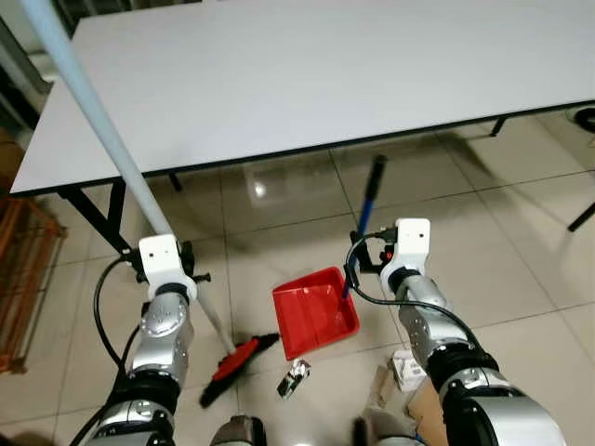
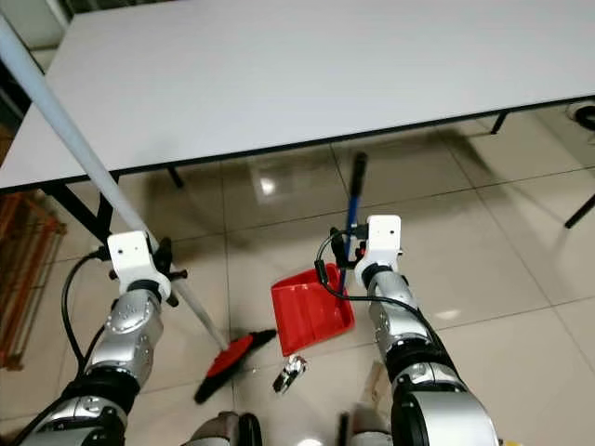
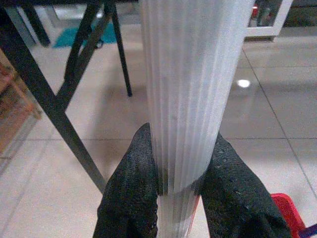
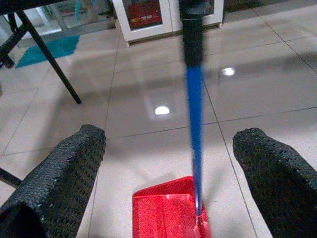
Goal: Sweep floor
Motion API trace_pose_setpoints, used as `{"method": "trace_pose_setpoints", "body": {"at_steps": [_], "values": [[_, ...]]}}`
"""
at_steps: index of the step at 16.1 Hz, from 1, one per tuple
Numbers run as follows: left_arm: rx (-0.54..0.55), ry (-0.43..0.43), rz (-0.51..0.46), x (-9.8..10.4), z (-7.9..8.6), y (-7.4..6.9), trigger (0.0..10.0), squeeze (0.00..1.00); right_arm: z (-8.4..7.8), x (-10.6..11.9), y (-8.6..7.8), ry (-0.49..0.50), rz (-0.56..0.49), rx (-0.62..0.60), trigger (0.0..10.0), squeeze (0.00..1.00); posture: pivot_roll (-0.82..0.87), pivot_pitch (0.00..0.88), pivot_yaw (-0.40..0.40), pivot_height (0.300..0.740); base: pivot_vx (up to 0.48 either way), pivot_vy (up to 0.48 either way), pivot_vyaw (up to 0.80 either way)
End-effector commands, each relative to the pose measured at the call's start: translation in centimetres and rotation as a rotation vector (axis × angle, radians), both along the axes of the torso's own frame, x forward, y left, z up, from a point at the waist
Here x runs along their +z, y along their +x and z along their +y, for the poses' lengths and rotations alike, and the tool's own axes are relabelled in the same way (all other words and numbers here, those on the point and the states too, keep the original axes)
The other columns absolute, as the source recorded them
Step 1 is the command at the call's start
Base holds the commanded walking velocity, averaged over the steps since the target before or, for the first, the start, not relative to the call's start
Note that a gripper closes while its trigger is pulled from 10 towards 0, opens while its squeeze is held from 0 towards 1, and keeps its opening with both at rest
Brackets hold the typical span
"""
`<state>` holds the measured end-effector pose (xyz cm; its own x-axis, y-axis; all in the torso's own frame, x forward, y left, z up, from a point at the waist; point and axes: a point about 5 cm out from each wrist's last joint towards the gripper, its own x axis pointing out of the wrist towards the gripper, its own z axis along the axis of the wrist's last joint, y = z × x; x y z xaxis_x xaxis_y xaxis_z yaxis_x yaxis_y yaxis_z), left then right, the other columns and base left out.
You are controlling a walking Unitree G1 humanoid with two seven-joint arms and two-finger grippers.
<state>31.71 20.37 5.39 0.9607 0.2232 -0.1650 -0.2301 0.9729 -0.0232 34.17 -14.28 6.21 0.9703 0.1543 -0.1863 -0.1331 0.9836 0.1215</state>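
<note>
A pale tiled floor (image 1: pixel 279 223) lay under a long white table (image 1: pixel 307 74) ahead of the robot. The broom pole (image 3: pixel 190 99) was clamped between the black fingers (image 3: pixel 133 193) of the left gripper (image 1: pixel 164 265), closed fully round it, presumably so the red broom head (image 1: pixel 237 358), low and to that gripper's inner side, could be dragged across the tiles. The right gripper (image 4: pixel 168 198) was held wide open, its fingers well apart on either side of the blue handle (image 4: pixel 194 119) without touching it; a grasp appeared to be in preparation. The red dustpan (image 1: pixel 314 311) stood on the floor just below and inward of the right gripper, its mouth turned toward the broom head, probably to receive debris. A small crumpled scrap (image 1: pixel 294 379) lay near the pan's front edge, between the two arms, not yet swept in.
</note>
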Motion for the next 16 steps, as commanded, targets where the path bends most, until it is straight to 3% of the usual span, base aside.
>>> {"method": "trace_pose_setpoints", "body": {"at_steps": [1,3,11,16], "values": [[0.003,0.004,-0.009,-0.02,-0.07,-0.05,10.0,0.00,-0.76,-0.53,-0.38,-0.010,0.018,-0.013,10.0,0.00,-0.21,0.119,0.102,0.740,0.000,-0.416,0.00],[0.008,0.003,-0.011,-0.04,0.02,-0.07,10.0,0.00,-0.76,-0.63,-0.45,-0.010,0.021,-0.013,10.0,0.00,-0.21,0.121,0.102,0.740,0.000,-0.397,0.00],[0.005,-0.042,-0.023,-0.18,0.18,-0.22,10.0,0.00,-1.04,-0.77,-0.61,-0.014,0.023,-0.015,10.0,0.00,-0.22,0.130,0.098,0.740,0.000,0.000,0.00],[0.021,-0.038,-0.016,-0.22,0.64,-0.26,10.0,0.00,-1.03,-0.81,-0.63,-0.014,0.025,-0.015,10.0,0.00,-0.22,0.131,0.098,0.740,0.279,0.000,0.00]]}}
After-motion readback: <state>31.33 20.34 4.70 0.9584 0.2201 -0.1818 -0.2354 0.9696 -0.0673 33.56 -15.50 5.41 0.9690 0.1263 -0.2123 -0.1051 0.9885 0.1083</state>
